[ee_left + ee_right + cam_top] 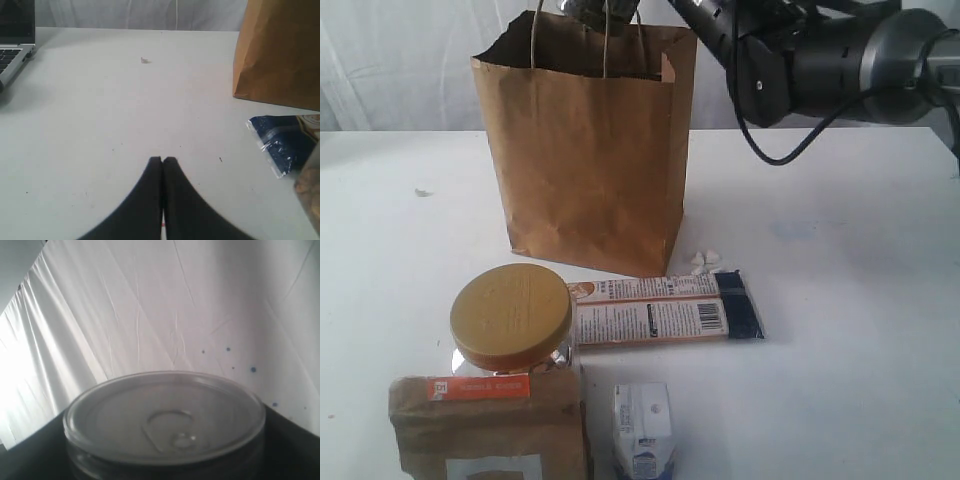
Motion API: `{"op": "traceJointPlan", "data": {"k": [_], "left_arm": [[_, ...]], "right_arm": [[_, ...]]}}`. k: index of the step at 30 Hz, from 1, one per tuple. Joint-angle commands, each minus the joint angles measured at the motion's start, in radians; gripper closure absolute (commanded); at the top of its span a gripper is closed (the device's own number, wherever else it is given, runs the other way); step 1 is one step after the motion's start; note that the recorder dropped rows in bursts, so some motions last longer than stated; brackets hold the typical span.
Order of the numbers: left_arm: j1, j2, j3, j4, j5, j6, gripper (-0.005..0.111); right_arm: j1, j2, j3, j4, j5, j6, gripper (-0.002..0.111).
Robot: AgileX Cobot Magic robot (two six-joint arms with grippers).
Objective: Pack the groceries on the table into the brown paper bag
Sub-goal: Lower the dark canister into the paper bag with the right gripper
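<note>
Right end effector (602, 9) holds the dark pull-tab can (165, 422) by its sides, jaws spread wide around it, high over the open mouth of the tall, creased kraft-brown paper bag (590, 150) at the far middle of the white worktop (860, 330). The bag lies straight below, so the move is a plain descent between the twisted handles (605, 40). A dull silver lid with a ring tab tops the can. Left end effector (162, 162) is pinched shut, empty, low over the worktop left of the bag.
</note>
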Motion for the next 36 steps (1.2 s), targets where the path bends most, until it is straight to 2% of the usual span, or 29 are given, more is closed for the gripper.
{"op": "traceJointPlan", "data": {"k": [1, 4, 10, 36], "left_arm": [[-0.001, -0.005, 0.002, -0.006, 0.001, -0.001, 0.107], [-0.001, -0.005, 0.002, -0.006, 0.001, -0.001, 0.107], [-0.001, -0.005, 0.002, -0.006, 0.001, -0.001, 0.107], [-0.001, -0.005, 0.002, -0.006, 0.001, -0.001, 0.107]], "right_arm": [[0.007, 0.014, -0.014, -0.004, -0.047, 0.008, 0.097], [0.007, 0.029, -0.014, 0.014, -0.051, -0.002, 0.093], [0.007, 0.063, -0.014, 0.053, -0.055, 0.003, 0.076], [0.007, 0.075, -0.010, 0.053, -0.005, 0.090, 0.075]]}}
